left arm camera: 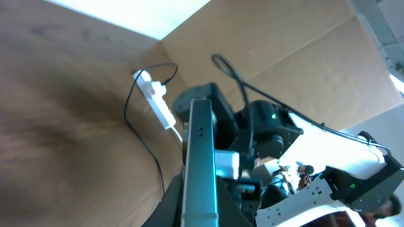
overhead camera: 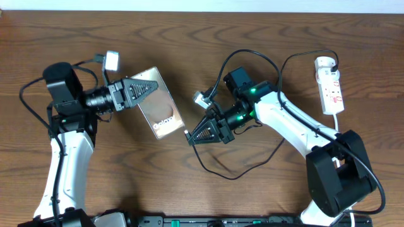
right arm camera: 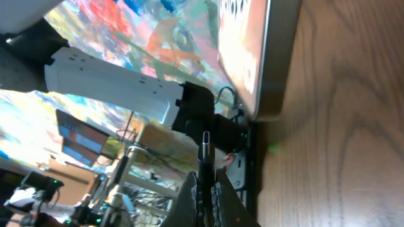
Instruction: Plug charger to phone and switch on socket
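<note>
My left gripper (overhead camera: 146,88) is shut on the phone (overhead camera: 160,104), a rose-gold slab tilted above the table; in the left wrist view I see it edge-on (left arm camera: 200,167). My right gripper (overhead camera: 197,135) is shut on the charger plug (right arm camera: 205,151), its tip pointing toward the phone's bottom edge (right arm camera: 274,69), a short gap away. The black charger cable (overhead camera: 218,170) loops across the table. The white socket strip (overhead camera: 331,86) lies at the far right, and shows in the left wrist view (left arm camera: 158,101).
A white cord (overhead camera: 339,120) runs from the strip toward the right arm's base (overhead camera: 334,176). The left arm's base (overhead camera: 63,126) stands at the left. A cardboard wall (left arm camera: 284,57) shows behind the table.
</note>
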`<state>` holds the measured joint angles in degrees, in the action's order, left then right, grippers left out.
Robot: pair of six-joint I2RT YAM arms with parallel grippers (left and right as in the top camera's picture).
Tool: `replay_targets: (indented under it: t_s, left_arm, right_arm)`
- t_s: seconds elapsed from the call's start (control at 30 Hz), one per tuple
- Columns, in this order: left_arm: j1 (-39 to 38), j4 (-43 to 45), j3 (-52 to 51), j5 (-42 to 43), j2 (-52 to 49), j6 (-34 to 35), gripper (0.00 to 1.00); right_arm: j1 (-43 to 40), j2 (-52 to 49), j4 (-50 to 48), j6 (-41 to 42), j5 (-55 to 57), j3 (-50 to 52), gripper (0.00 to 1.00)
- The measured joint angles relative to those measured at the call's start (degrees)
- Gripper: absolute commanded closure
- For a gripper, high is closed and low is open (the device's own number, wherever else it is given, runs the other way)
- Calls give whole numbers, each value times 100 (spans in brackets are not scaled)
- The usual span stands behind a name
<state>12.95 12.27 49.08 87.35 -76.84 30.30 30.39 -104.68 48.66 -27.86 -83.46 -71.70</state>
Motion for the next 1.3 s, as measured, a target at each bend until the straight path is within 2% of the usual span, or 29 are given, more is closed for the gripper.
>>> replay_targets:
  t_s: [0.13,0.4,1.3]
  left_arm:
    - [0,671,-2,61,0,629,92]
    - [0,748,-2,94,0,1191,92]
    - [-214,750,-2,107,0,1167,93]
  right_arm:
    - [212,0,-136,151,-22,0,99]
    - [365,0,-739,647,-46,0,99]
    - [361,0,-979,994,-61,0,99]
